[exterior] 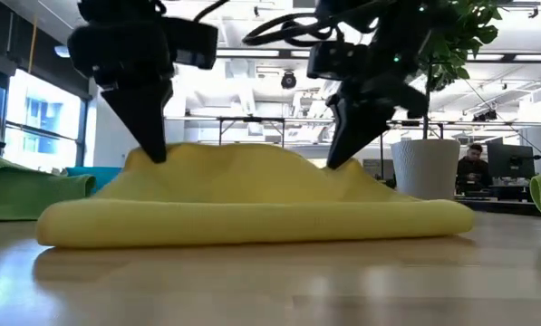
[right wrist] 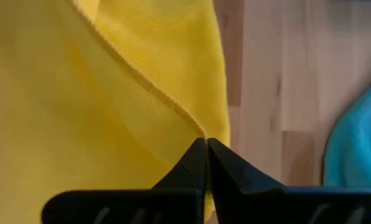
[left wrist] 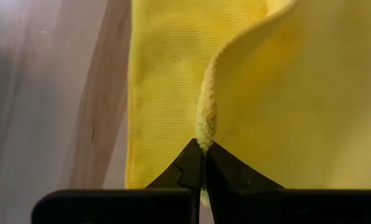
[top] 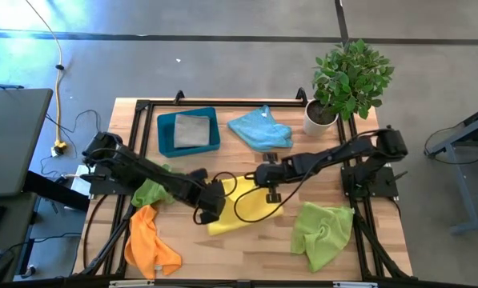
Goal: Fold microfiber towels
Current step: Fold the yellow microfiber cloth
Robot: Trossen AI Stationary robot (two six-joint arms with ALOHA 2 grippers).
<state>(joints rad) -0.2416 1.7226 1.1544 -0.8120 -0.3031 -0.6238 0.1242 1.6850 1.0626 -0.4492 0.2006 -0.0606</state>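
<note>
A yellow microfiber towel (top: 243,210) lies doubled over at the table's middle, its rounded fold (exterior: 252,226) on the wood toward the near edge. My left gripper (top: 214,200) is shut on its upper layer at the left. My right gripper (top: 267,181) is shut on that layer at the right. An orange towel (top: 146,244) and a lime green towel (top: 150,192) lie at the left, and another lime green towel (top: 323,232) lies at the right. A light blue towel (top: 259,126) lies at the far side. A grey towel (top: 192,130) rests in the teal tray (top: 165,132). My left gripper pinches the yellow towel's fuzzy edge (left wrist: 204,127) between its two fingertips, coming steeply from above. The held edge stands a little above the layer under it, and the towel's remainder lies on the table. My right gripper pinches the towel's hemmed edge (right wrist: 197,129) between its two fingertips, slanting down from above. The upper layer rises to the fingers (exterior: 342,154) as a low hump, and the lower layer lies on the table.
A potted plant (top: 347,80) stands at the far right corner, close behind my right arm. Bare wood shows along the near edge between the orange towel and the right lime green one. A person sits in the room beyond the table (exterior: 474,163).
</note>
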